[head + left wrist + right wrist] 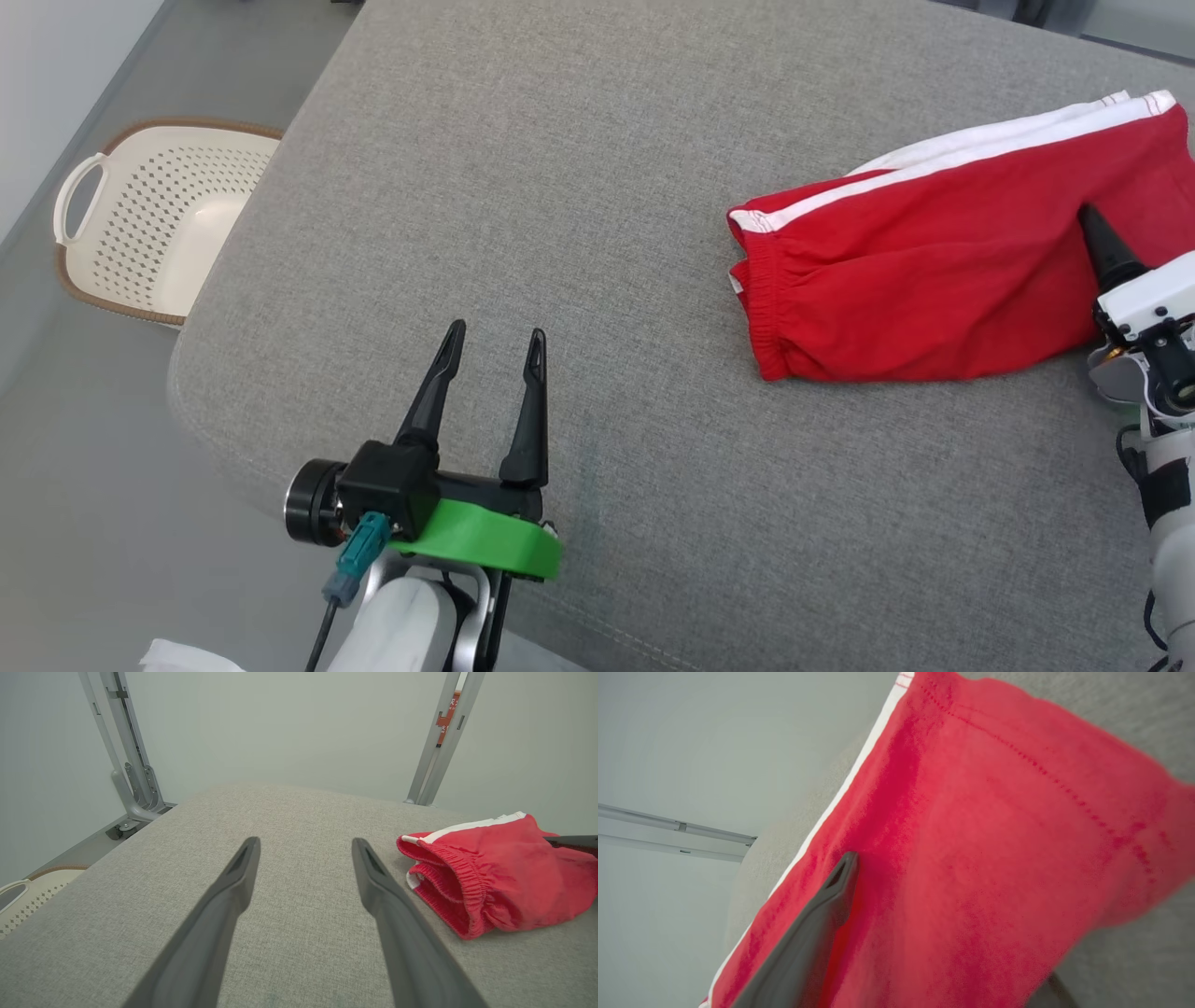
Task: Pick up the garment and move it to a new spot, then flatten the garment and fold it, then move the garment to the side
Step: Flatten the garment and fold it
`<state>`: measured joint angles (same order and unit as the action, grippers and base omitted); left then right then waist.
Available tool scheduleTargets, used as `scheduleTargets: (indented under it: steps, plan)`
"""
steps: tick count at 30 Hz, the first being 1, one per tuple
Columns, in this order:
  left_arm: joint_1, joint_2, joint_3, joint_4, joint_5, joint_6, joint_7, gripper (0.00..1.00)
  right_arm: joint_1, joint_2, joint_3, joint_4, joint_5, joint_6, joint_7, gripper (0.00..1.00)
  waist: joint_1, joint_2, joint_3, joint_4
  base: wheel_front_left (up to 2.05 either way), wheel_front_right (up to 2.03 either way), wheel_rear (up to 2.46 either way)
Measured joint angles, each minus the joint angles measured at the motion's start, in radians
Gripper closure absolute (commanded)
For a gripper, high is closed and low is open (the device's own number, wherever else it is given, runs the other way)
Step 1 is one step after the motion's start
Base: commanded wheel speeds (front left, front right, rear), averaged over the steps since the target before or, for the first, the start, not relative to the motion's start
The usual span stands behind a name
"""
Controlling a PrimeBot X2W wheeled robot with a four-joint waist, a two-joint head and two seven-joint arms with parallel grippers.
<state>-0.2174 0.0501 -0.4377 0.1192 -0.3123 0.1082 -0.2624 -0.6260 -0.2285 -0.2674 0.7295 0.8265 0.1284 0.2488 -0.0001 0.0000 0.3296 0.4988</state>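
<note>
Shorts [934,271]: folded, near cushion's [560,187] right edge.
Right gripper [1113,261]: open, one finger atop them.
Left gripper [495,350]: open, empty.
Tip: pinch all layers before sliding.

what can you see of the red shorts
Red shorts, soft knit by the look, with white side stripes and a gathered elastic waistband turned left. They lie folded and rumpled on the right part of the grey cushion. The right gripper, jaws open, has one finger on top of the cloth, the other seemingly beneath.
</note>
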Motion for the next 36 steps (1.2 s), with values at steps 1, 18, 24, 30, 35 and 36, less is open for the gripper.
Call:
scheduleTargets:
  steps: [1,18,24,30,35,36]
  plan:
    - [0.0,0.0,0.0,-0.002,-0.001,0.002,0.0,0.0,-0.013,0.003,-0.005,0.007,-0.015,0.0,0.007,0.0,0.0,0.0,0.004,0.003,0.0,0.0,0.0]
    - [-0.045,0.0,-0.053,-0.002,-0.02,0.024,0.0,0.0,-0.177,0.039,-0.067,0.09,-0.206,0.003,0.007,1.0,0.0001,0.0,0.058,-0.01,0.0,0.0,0.0]
    - [-0.045,0.0,-0.045,0.014,-0.011,0.02,0.0,0.0,-0.135,0.06,-0.053,0.053,-0.192,0.004,-0.026,1.0,0.0002,0.0,0.04,-0.029,0.0,0.0,0.0]
    - [-0.039,0.0,-0.033,0.021,-0.002,0.012,0.0,0.0,-0.06,0.079,-0.03,-0.001,-0.168,0.004,-0.06,1.0,0.0002,0.0,0.01,-0.056,0.0,0.0,0.0]
    - [-0.02,-0.001,-0.022,0.033,0.012,-0.002,0.0,0.0,0.035,0.093,-0.015,-0.059,-0.19,0.004,-0.116,1.0,0.0001,0.0,-0.023,-0.088,0.0,0.0,0.0]
    - [-0.018,-0.001,-0.02,0.035,0.015,-0.003,0.0,0.0,0.049,0.097,-0.02,-0.07,-0.191,0.004,-0.124,1.0,0.0001,0.0,-0.027,-0.095,0.0,0.0,0.0]
